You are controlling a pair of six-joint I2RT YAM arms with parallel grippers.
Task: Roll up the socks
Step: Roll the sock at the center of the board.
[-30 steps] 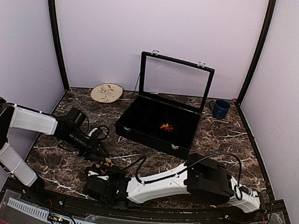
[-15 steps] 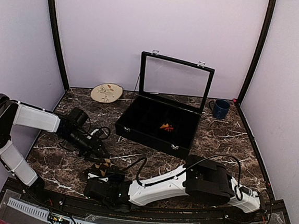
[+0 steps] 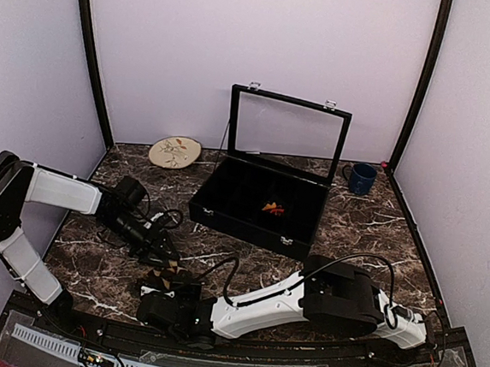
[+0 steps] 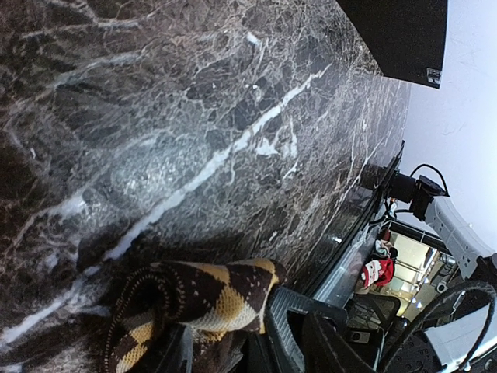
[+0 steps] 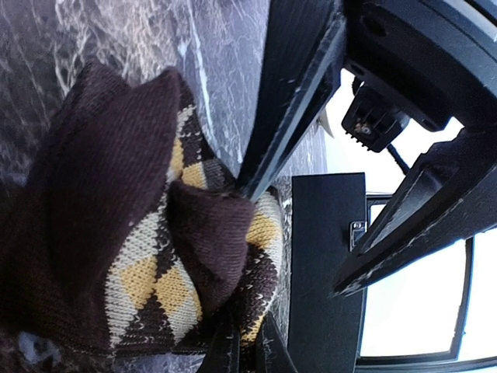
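The tan-brown and black argyle sock (image 3: 169,271) lies bunched on the marble near the front edge. My right gripper (image 3: 165,286) comes from the near side and is shut on its lower edge; in the right wrist view its fingertips (image 5: 247,351) pinch the knit (image 5: 116,194). My left gripper (image 3: 163,252) is at the sock's far side, jaws apart, with the rolled end (image 4: 206,295) lying between them (image 4: 237,342) and touching one pad (image 4: 299,322). One left finger (image 5: 256,167) presses into a fold. The red-orange sock (image 3: 272,208) lies inside the black case.
The black case (image 3: 241,226) stands open at mid-table, its glass lid (image 3: 288,127) upright. A round patterned plate (image 3: 175,152) is at the back left and a blue mug (image 3: 362,178) at the back right. The table's front edge is just in front of the sock.
My left gripper has barely moved and is still at the tan-brown sock. My right gripper has shifted a little left with the sock in it.
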